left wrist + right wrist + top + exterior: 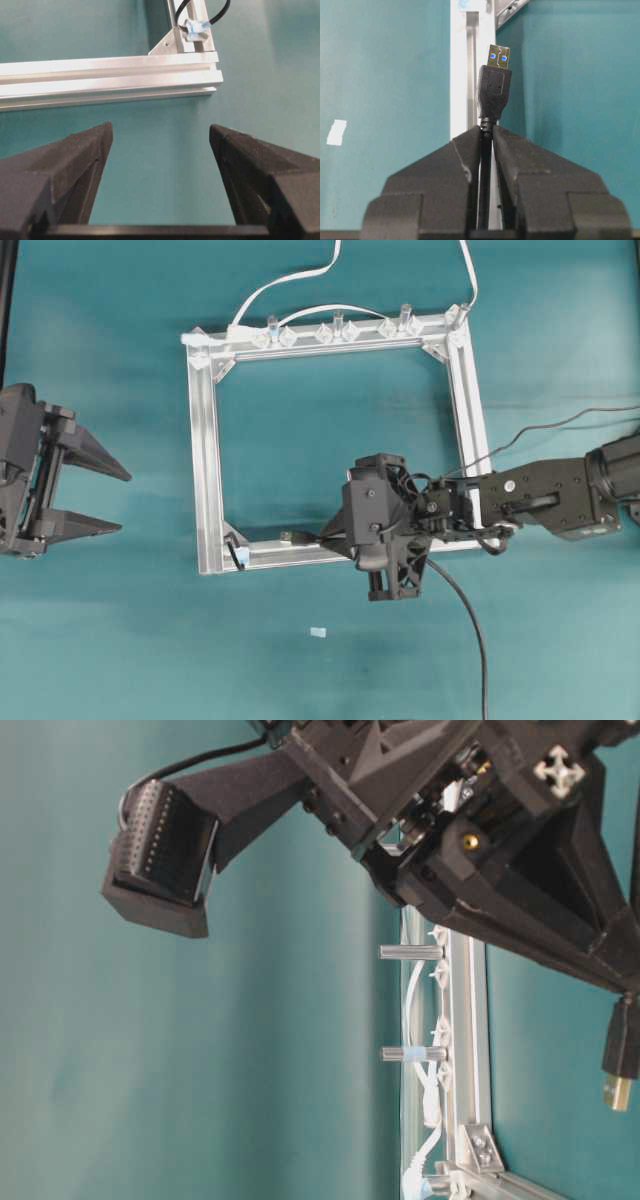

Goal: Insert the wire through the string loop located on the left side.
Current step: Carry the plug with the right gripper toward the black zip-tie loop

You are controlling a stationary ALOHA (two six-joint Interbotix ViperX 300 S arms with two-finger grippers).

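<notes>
- The right gripper [487, 132] is pinching the wire [494, 92] just behind its plug, over the frame's [205, 440] bottom rail.
- The loop [236, 556] is sitting at the frame's bottom-left corner, near the plug.
- The left gripper [112, 502] is gaping wide, holding nothing, left of the frame.

Matte black arms, 2 wedge-shaped fingers [65, 170] per end effector, brass screw, thin black leads

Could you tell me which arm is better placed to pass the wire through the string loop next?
The right. Its gripper is shut on the wire, the plug pointing along the frame rail toward the string loop. The left gripper hangs open and empty outside the frame.
</notes>
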